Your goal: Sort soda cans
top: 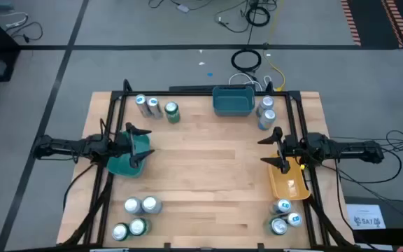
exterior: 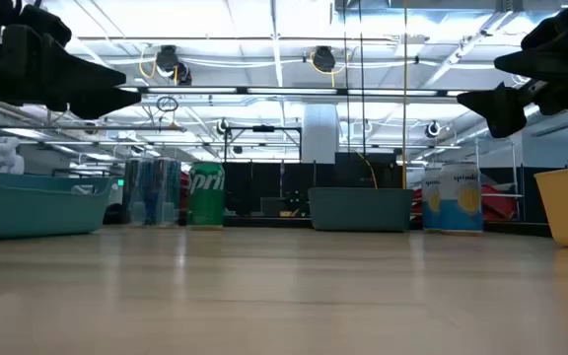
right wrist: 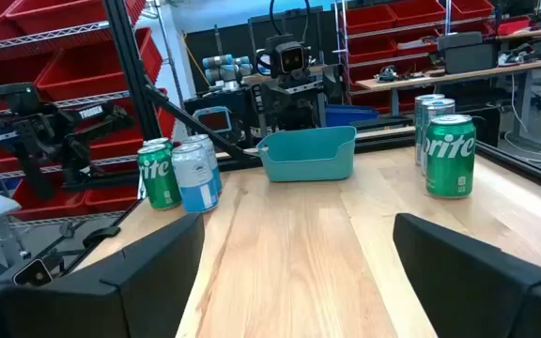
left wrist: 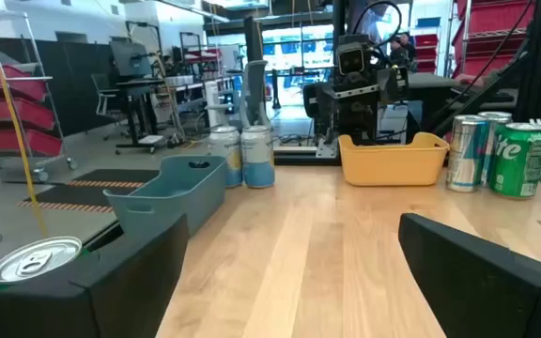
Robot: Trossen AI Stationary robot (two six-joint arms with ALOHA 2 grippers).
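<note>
- My left gripper wide open, over teal tray; right gripper wide open by yellow tray.
- Nothing held.
- Next: pick one soda can, centre jaws, descend straight.

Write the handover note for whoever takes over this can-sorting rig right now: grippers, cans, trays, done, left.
Left gripper: open, empty, above the teal plastic tray at the table's left edge.
Right gripper: open, empty, beside the yellow plastic tray at the right edge.
Blue-grey plastic tray: far edge, middle.
Small metal soda cans, all standing on the table in four groups: far left, far right, near left, near right.
Done: nothing visible; no can shows in a tray.
Left: every can.
</note>
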